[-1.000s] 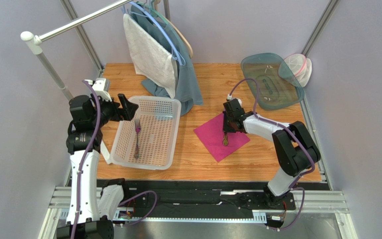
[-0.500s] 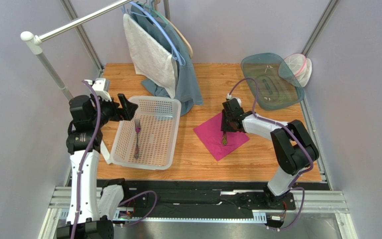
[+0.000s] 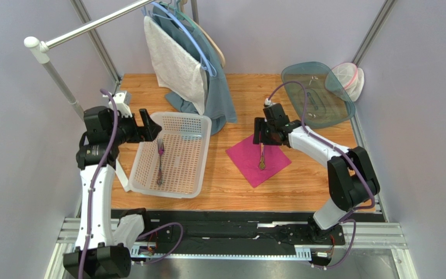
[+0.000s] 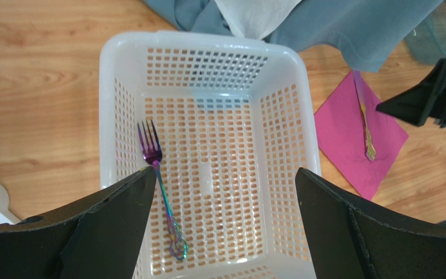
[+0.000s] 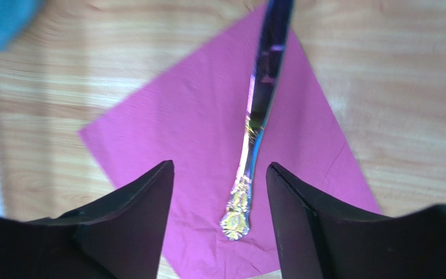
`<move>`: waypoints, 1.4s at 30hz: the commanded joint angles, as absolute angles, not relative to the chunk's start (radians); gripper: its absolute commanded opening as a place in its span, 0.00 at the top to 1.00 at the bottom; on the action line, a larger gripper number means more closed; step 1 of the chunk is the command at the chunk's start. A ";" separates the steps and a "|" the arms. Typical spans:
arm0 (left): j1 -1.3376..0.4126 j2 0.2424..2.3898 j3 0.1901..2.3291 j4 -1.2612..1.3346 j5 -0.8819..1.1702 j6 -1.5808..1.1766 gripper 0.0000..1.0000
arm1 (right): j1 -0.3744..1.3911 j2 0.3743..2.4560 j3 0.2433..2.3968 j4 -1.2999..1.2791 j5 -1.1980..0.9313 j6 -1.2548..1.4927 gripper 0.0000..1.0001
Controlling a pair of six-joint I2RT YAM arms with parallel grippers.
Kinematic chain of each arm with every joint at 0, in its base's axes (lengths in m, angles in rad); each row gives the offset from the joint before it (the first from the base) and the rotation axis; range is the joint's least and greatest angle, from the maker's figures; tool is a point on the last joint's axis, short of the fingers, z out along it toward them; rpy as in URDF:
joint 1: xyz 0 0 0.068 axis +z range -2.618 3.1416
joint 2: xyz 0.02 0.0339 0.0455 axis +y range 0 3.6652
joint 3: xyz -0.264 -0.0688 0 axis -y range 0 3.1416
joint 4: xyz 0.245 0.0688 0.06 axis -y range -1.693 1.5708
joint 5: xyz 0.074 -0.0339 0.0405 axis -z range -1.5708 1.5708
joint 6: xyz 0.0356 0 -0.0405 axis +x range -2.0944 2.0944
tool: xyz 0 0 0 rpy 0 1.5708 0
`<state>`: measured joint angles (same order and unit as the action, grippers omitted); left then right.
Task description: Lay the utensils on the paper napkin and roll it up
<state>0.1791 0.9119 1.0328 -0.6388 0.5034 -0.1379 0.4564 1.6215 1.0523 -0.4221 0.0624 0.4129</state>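
Note:
A magenta paper napkin (image 3: 248, 160) (image 4: 341, 133) (image 5: 184, 145) lies flat on the wooden table. One utensil, a shiny iridescent knife (image 3: 262, 157) (image 4: 364, 125) (image 5: 254, 133), rests on it. My right gripper (image 3: 260, 138) (image 5: 219, 168) hovers open over the knife's handle end and touches nothing. A purple fork (image 3: 160, 163) (image 4: 160, 192) lies inside the white basket (image 3: 173, 192) (image 4: 208, 40), along its left side. My left gripper (image 3: 147, 125) (image 4: 224, 174) hangs wide open above the basket's far left corner, holding nothing.
A grey-white towel (image 3: 173, 64) and a teal cloth (image 3: 216, 93) hang from hangers on the rail behind the basket. A tinted teal lid (image 3: 318, 96) and a clear bag (image 3: 347, 78) sit at the back right. Walls enclose the table on three sides.
My right gripper has opened, let go of the knife and drawn up and back from it; the knife stays on the napkin. The left arm shifted slightly.

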 commanded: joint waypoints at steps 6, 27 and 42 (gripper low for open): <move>0.179 1.135 1.141 -0.908 0.430 -0.146 0.21 | 0.354 1.516 1.125 -0.494 -0.063 0.328 0.28; 0.006 1.436 1.072 -0.856 0.114 -0.178 0.74 | 0.333 1.580 1.154 -0.503 -0.041 0.313 0.26; -0.021 1.649 1.083 -0.756 0.083 -0.192 0.64 | 0.287 1.606 1.161 -0.518 -0.069 0.316 0.27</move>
<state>0.0029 1.6218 1.0485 -0.7967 0.0872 -0.1692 0.3077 1.6043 1.1267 -0.5266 -0.0547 0.3241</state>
